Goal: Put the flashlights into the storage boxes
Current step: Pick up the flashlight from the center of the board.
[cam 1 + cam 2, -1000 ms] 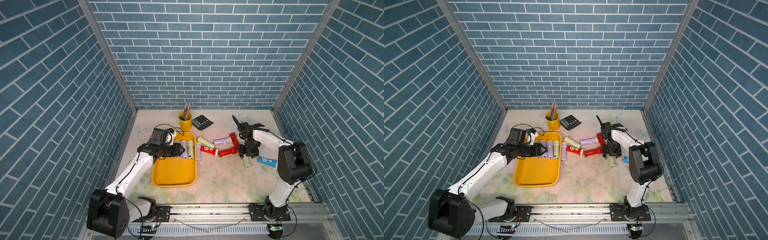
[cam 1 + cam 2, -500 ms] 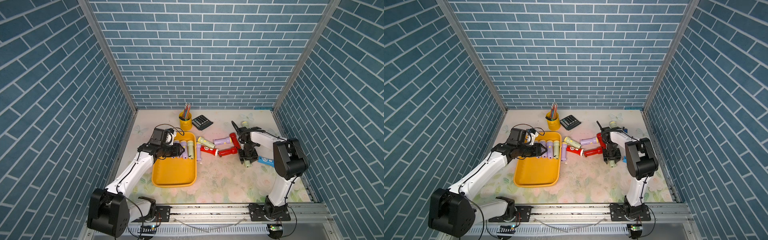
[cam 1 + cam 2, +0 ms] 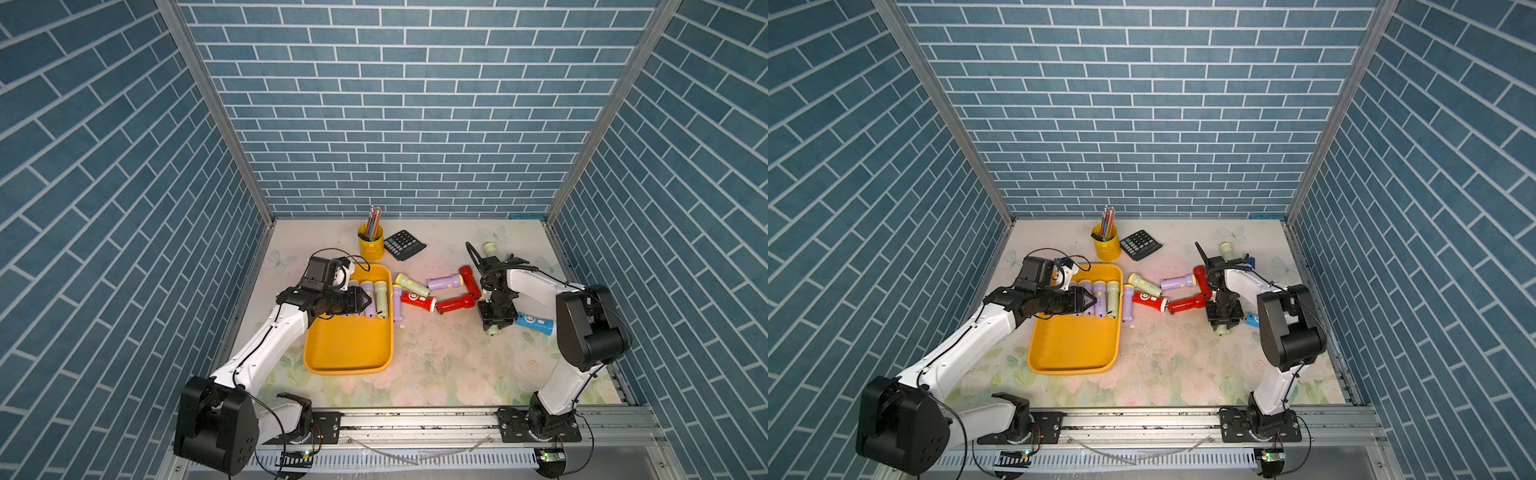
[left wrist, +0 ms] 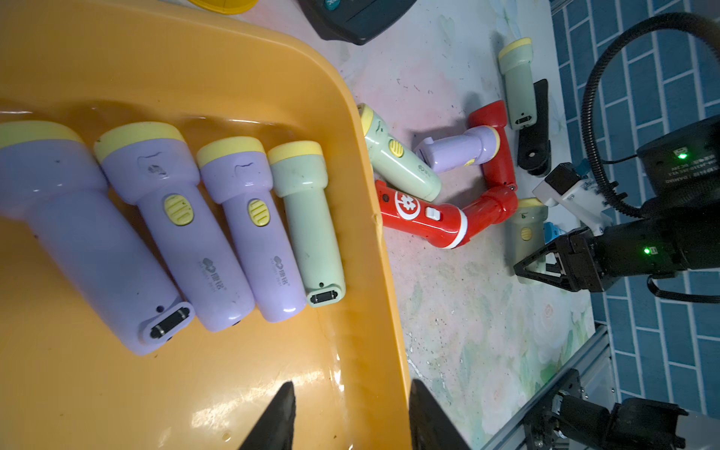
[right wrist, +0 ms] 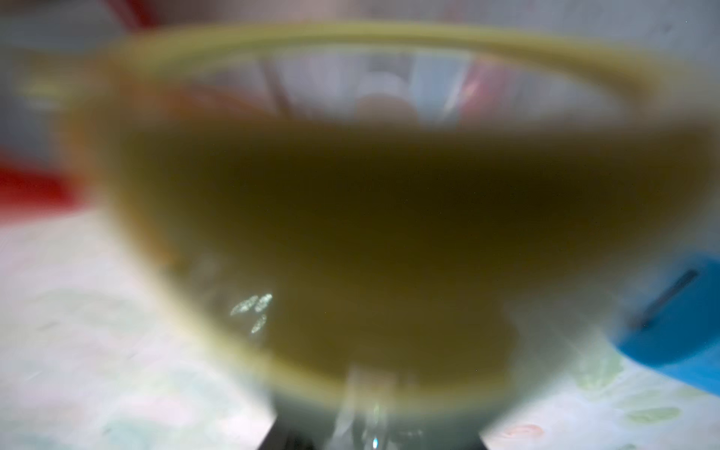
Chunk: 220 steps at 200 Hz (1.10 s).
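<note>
- Storage tray [image 3: 349, 349]: lower left of centre in both top views, on tabletop [image 3: 436, 365].
- Done: 4 stowed flashlights [image 4: 249, 233] lie side by side at tray's upper end (3 lilac, 1 pale green).
- Left to do: 9 units outside tray.
- Lilac flashlight [image 3: 397, 305]: just beside tray's right wall.
- Mid-frame cluster [image 3: 417, 301]: 5 units (3 red, 1 lilac, 1 green).
- Blue flashlight [image 3: 534, 325]: right of centre.
- Rear green flashlight [image 3: 490, 250]: upper right of cluster.
- Left tool [image 4: 352, 389]: jaws part open, nothing between them. Positioned over tray near stowed row.
- Right tool [image 3: 495, 322]: closed on gripped green flashlight [image 3: 494, 331], between cluster and blue unit. Lifted off tabletop or not: cannot tell.
- Est. progress: approx. one third. Step in hand: pick of gripped unit, then transfer to tray.
</note>
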Each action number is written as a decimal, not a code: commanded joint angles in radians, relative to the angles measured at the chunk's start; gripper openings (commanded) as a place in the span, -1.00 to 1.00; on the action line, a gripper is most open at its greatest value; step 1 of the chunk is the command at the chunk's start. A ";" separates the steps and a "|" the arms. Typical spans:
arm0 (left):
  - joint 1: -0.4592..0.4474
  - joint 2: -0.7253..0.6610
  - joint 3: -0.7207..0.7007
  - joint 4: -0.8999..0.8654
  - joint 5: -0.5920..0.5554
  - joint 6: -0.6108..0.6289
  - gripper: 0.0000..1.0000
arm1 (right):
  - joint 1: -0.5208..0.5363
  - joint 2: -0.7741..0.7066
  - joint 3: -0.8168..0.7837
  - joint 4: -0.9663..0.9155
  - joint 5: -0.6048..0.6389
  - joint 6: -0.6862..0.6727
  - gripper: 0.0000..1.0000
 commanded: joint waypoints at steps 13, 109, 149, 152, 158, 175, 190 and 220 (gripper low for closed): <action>-0.085 -0.012 0.000 0.142 0.084 -0.012 -0.03 | 0.011 -0.196 -0.065 0.111 -0.176 -0.011 -0.49; -0.317 0.027 -0.002 0.470 0.152 -0.055 0.02 | 0.244 -0.490 -0.357 0.860 -0.407 0.151 -0.56; -0.348 0.049 0.005 0.488 0.097 -0.063 0.02 | 0.309 -0.467 -0.395 1.072 -0.415 0.239 -0.56; -0.351 0.051 0.006 0.488 0.090 -0.061 0.02 | 0.313 -0.464 -0.396 1.083 -0.415 0.242 -0.56; -0.354 0.053 0.008 0.490 0.077 -0.060 0.01 | 0.323 -0.459 -0.395 1.103 -0.418 0.247 -0.56; -0.362 0.061 0.016 0.490 0.054 -0.059 0.01 | 0.345 -0.444 -0.400 1.163 -0.428 0.262 -0.56; -0.368 0.073 0.024 0.490 0.039 -0.058 0.00 | 0.361 -0.432 -0.405 1.214 -0.442 0.268 -0.56; -0.374 0.086 0.031 0.508 0.034 -0.056 -0.01 | 0.386 -0.415 -0.415 1.282 -0.471 0.268 -0.55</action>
